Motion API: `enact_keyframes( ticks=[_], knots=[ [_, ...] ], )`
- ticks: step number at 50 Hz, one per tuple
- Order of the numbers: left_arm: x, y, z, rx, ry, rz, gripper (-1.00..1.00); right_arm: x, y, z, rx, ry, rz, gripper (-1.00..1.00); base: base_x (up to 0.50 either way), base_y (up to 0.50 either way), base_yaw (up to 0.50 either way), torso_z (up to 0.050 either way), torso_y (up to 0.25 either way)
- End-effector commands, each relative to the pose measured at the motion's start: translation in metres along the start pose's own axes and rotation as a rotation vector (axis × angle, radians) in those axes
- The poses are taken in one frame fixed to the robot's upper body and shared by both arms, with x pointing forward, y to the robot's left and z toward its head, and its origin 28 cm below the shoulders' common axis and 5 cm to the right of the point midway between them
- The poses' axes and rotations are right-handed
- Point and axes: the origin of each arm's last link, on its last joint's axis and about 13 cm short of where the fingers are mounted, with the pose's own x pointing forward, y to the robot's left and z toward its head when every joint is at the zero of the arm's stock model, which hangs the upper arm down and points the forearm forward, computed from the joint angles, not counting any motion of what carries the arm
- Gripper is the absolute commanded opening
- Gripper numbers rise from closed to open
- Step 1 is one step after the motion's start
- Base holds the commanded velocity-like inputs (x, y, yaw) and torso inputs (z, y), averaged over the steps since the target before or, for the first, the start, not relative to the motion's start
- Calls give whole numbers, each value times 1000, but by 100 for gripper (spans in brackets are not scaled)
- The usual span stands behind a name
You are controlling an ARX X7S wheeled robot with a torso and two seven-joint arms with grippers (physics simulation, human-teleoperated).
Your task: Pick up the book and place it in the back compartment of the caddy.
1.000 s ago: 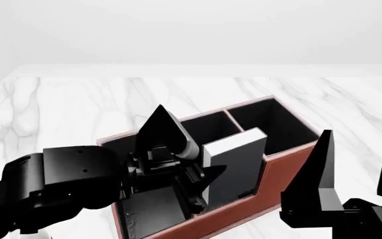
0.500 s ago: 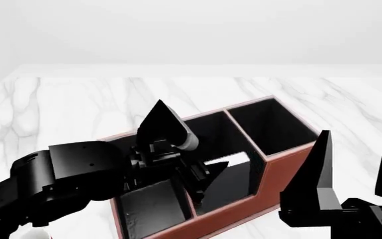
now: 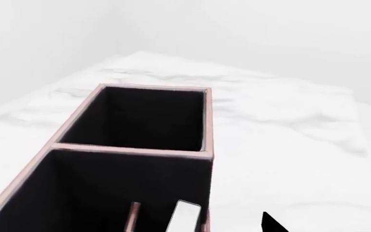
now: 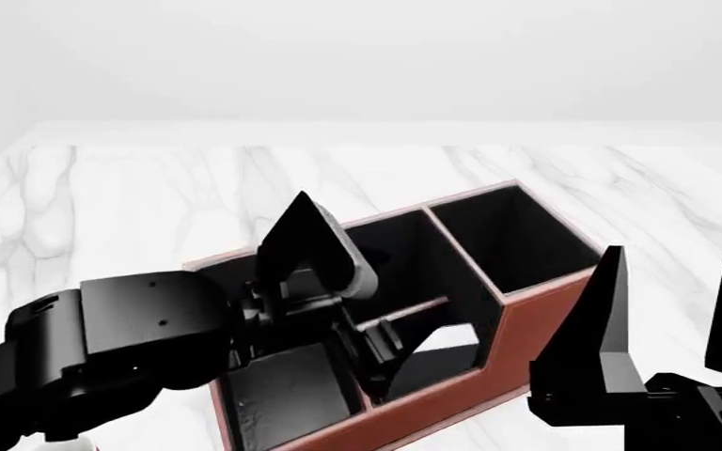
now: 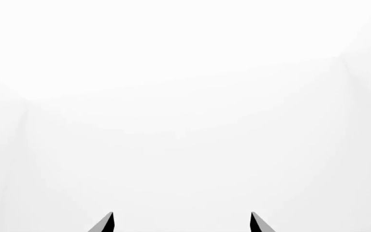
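The caddy (image 4: 530, 296) sits on the marble desk (image 4: 148, 197), running from lower left to upper right in the head view. The book (image 4: 451, 340) is down inside the caddy's divided middle section, in the cell on the side with the lower outer wall, nearest the robot; only its white page edge and a bit of dark cover show above the rim. The left wrist view catches the same white edge (image 3: 183, 216) beside the low crossbar (image 3: 133, 216), with the tall end cell (image 3: 140, 118) beyond.

The left claw (image 4: 351, 293) hangs over that middle section, its fingers spread apart with nothing between them (one points up, the other reaches down toward the book). Whether that lower finger touches the book cannot be told.

The right claw (image 4: 668, 310) stands off the caddy's near right end, fingers wide apart and empty; its wrist view shows only the two tips against white.
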Motion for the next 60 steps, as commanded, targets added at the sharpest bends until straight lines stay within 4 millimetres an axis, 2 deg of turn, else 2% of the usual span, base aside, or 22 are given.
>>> enact_keyframes(
  ticks=[1,10,16,23,27,34,41,46,52,55,56,60],
  knots=[
    [-5,-16,15,86,-56,-41,100,2,-1,1,-18,-17,4,100,0,0,0,0,0],
    [-32,-54,42,177,-115,-64,100,1,0,2,-18,-18,7,100,0,0,0,0,0],
    [-49,-72,52,247,-169,-44,100,1,-1,3,-17,-22,6,100,0,0,0,0,0],
    [-70,-82,54,264,-266,29,100,2,-1,4,-17,-26,6,100,0,0,0,0,0],
    [-88,-92,50,315,-346,122,100,2,0,4,-16,-27,8,100,0,0,0,0,0],
    [-114,-100,41,305,-422,252,100,3,-1,6,-27,-32,6,100,0,0,0,0,0],
    [-139,-106,37,301,-509,382,100,3,-1,7,-33,-28,10,100,0,0,0,0,0],
    [-153,-102,36,288,-596,519,100,8,-4,16,-54,-81,-11,100,0,0,0,0,0],
    [-158,-85,26,234,-659,777,100,17,-15,29,-104,-156,-64,100,0,0,0,0,0],
    [-158,-83,22,267,-676,863,100,19,-18,33,-113,-176,-76,100,0,0,0,0,0],
    [-158,-81,20,299,-686,939,100,20,-19,35,-119,-189,-80,100,0,0,0,0,0],
    [-160,-76,17,308,-704,1020,100,20,-21,38,-133,-217,-95,100,0,0,0,0,0]
  ],
)
